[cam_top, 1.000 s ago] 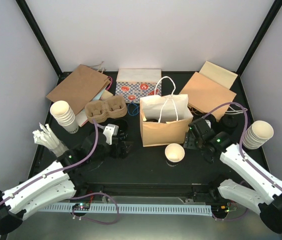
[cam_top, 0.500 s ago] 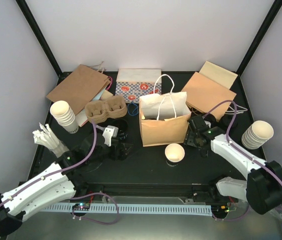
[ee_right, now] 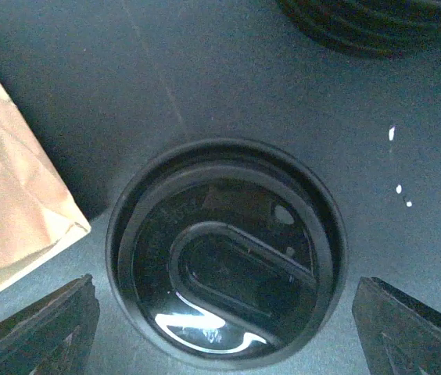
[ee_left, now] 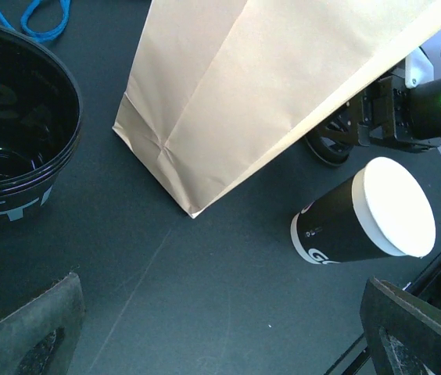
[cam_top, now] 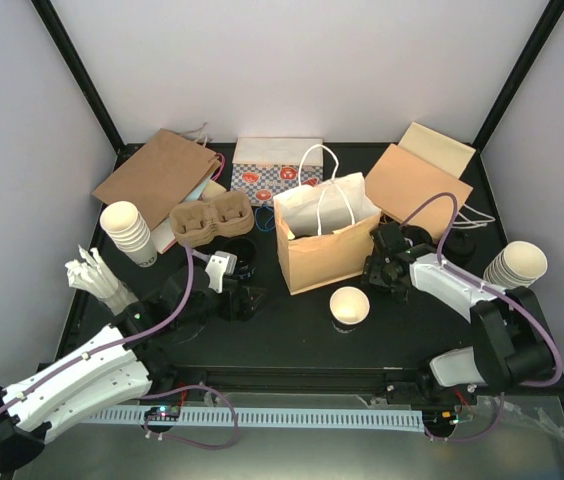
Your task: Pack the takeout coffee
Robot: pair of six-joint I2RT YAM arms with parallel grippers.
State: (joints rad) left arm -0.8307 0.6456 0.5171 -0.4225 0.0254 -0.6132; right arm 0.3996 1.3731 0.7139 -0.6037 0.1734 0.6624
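Observation:
A black lid (ee_right: 224, 254) lies on the dark table just right of the brown paper bag's corner (ee_right: 9, 195). My right gripper (ee_right: 224, 308) hangs over it, open, one finger on each side and a gap to both. In the top view that gripper (cam_top: 380, 268) sits against the bag's (cam_top: 327, 245) right side and hides the lid. My left gripper (cam_top: 242, 300) is open to the bag's left. Its wrist view shows bare table between the fingers (ee_left: 25, 328).
A lidless black cup with a cream inside (cam_top: 349, 305) stands in front of the bag. Stacks of cream cups are at the left (cam_top: 127, 232) and right (cam_top: 515, 265). A pulp carrier (cam_top: 210, 220), flat bags and a patterned box (cam_top: 277, 172) are behind. Black lid stacks (ee_left: 9, 141) (ee_right: 377, 23) sit near each gripper.
My right arm has swung left toward the bag, and its gripper now sits against the bag's right side. The bag has leaned and shifted left. The left arm has not moved.

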